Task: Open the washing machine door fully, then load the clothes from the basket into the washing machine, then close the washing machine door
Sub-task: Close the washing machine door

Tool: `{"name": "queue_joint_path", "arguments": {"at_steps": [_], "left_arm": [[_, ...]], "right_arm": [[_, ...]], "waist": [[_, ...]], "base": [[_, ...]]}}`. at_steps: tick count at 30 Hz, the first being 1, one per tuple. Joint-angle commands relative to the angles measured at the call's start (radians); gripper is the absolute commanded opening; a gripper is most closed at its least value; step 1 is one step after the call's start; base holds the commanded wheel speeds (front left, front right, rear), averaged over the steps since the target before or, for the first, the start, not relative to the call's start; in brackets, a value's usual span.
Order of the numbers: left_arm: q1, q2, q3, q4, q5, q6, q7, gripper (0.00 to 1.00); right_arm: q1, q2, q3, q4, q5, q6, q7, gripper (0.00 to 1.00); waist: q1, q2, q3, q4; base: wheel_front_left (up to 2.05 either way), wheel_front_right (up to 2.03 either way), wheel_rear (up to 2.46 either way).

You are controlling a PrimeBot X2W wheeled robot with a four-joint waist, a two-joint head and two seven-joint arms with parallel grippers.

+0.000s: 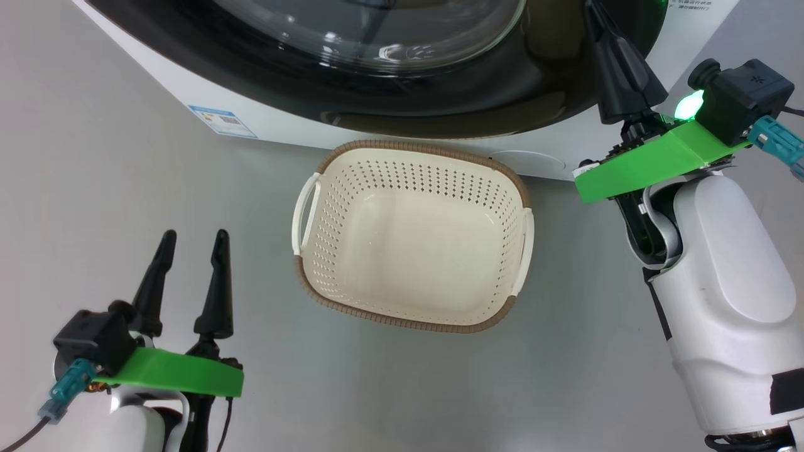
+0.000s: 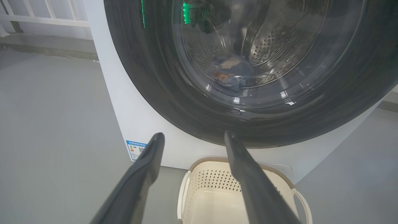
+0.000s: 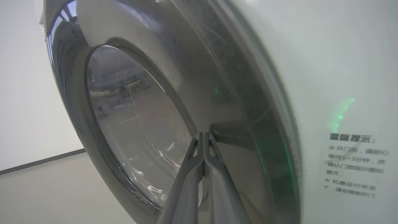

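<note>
The washing machine (image 1: 301, 125) fills the top of the head view, its door (image 1: 502, 94) lying flat against the white front. Through the glass bowl (image 2: 258, 56) I see the steel drum and a heap of light blue clothes (image 2: 231, 74) inside. The cream basket (image 1: 411, 235) stands on the floor in front, with nothing in it. My right gripper (image 3: 203, 134) is shut, its tips against the door's glossy black rim (image 3: 230, 102) on the right side. My left gripper (image 1: 191, 242) hangs open at the lower left, apart from the basket.
Grey floor (image 1: 94, 207) lies all around the basket. A blue label sticker (image 1: 221, 120) sits low on the machine's front. Printed text (image 3: 354, 165) marks the white panel right of the door. A white railing (image 2: 40, 15) stands at the far left.
</note>
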Motion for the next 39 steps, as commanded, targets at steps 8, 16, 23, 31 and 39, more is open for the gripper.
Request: {"name": "queue_joint_path", "arguments": {"at_steps": [8,16,23,31,39], "left_arm": [[-0.001,0.034,0.046,0.0,-0.012,-0.001,-0.006,1.0],[0.032,0.043,0.069,0.019,-0.02,-0.001,-0.006,1.0],[0.061,0.06,0.091,0.032,-0.027,-0.001,-0.006,1.0],[0.104,0.083,0.111,0.048,-0.027,-0.001,-0.006,1.0],[0.137,0.104,0.134,0.065,-0.044,-0.001,-0.006,1.0]], "right_arm": [[0.046,0.019,0.047,-0.028,0.012,0.0,-0.005,0.0],[0.143,0.035,0.071,-0.032,0.022,0.0,-0.005,0.78],[0.237,0.039,0.088,-0.036,0.021,0.0,-0.005,1.0],[0.346,0.039,0.077,-0.047,0.023,0.0,-0.005,1.0],[0.437,0.026,0.061,-0.068,0.025,0.0,-0.005,1.0]], "waist": [[0.0,0.0,-0.041,-0.015],[0.0,0.0,-0.088,-0.044],[0.0,0.0,-0.135,-0.078],[0.0,0.0,-0.188,-0.129],[0.0,0.0,-0.221,-0.191]], "base": [[0.0,0.0,0.0],[0.0,0.0,0.0],[0.0,0.0,0.0],[0.0,0.0,0.0],[0.0,0.0,0.0]]}}
